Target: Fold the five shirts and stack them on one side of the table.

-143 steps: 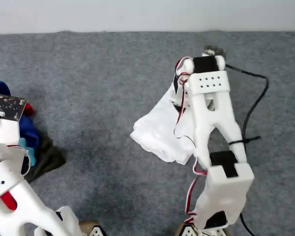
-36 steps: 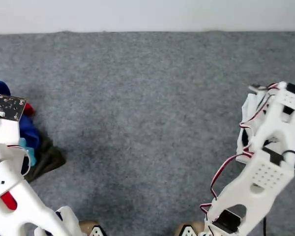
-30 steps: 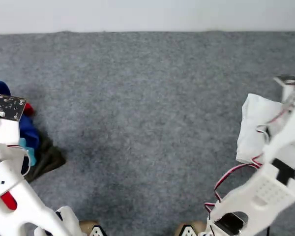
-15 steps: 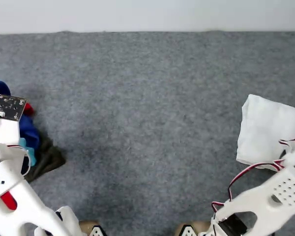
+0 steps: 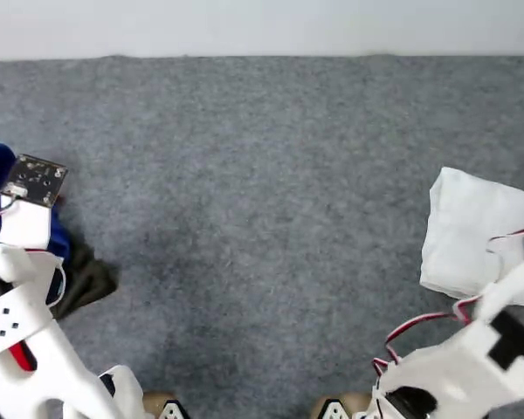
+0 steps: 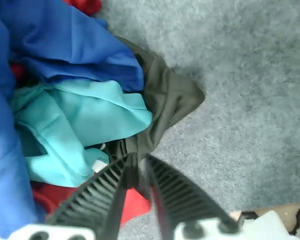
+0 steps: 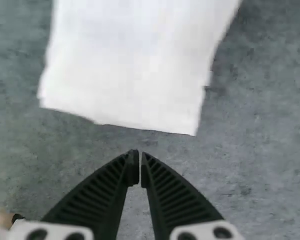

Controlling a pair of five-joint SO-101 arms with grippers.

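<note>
The folded white shirt (image 5: 472,231) lies flat on the grey table (image 5: 244,175), the right gripper (image 7: 136,162) just beside its edge, clenched on nothing — well apart from that shirt the left gripper (image 6: 138,167), also clenched, hangs over a loose heap (image 6: 75,112) of blue, teal, red and dark shirts.

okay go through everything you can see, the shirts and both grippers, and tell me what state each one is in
White shirt: folded, lying flat, not held.
Blue shirt: unfolded, crumpled in the pile.
Teal shirt: unfolded, crumpled in the pile.
Dark shirt: unfolded, at the pile's edge.
Red shirt: unfolded, mostly buried.
Left gripper: fingers shut, over the pile.
Right gripper: fingers shut, empty, beside the white shirt.
</note>
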